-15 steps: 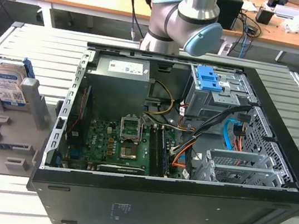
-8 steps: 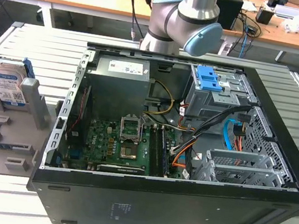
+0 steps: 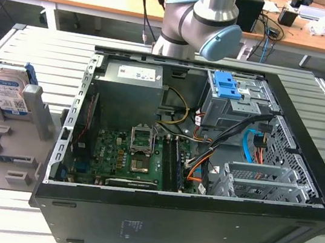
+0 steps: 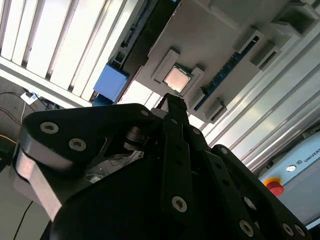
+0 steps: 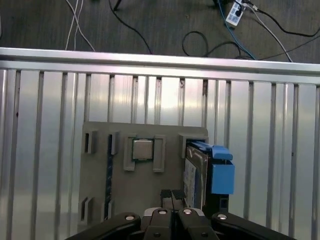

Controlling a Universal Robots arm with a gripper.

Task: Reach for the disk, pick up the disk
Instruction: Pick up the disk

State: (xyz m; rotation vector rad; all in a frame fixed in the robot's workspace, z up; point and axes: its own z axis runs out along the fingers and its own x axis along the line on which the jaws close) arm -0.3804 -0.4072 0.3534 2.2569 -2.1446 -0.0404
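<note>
Your fingers (image 5: 166,199) are pressed together, and nothing is held between them. In the first wrist view they hang over the gray tray (image 5: 145,185). The disk (image 5: 192,172) is not picked up yet. It stands on its thin edge in a slot at one end of that tray, apart from your fingers. A blue rail (image 5: 222,175) runs along its side. A small square chip (image 5: 143,149) lies flat in a pocket of the tray, near the disk.

In the exterior view, the tray sits on the silver bench (image 3: 39,48), which is made of long strips. The tray is at the exterior view's left. You can see the disk's white and blue sticker there, facing the camera.

Just beside the tray, toward the exterior view's right, is a big black computer case (image 3: 195,230). It lies on its side and is open on top. Inside it are a green board (image 3: 127,156), some wires (image 3: 234,132) and a metal cage (image 3: 238,108) with a blue latch (image 3: 226,85) on top. The disk is outside the case, not in it.

Your arm (image 3: 197,10) stands behind the case, at the far side of the bench. In the second wrist view you see the black fingers from close by, with the chip and the tray beyond them.
</note>
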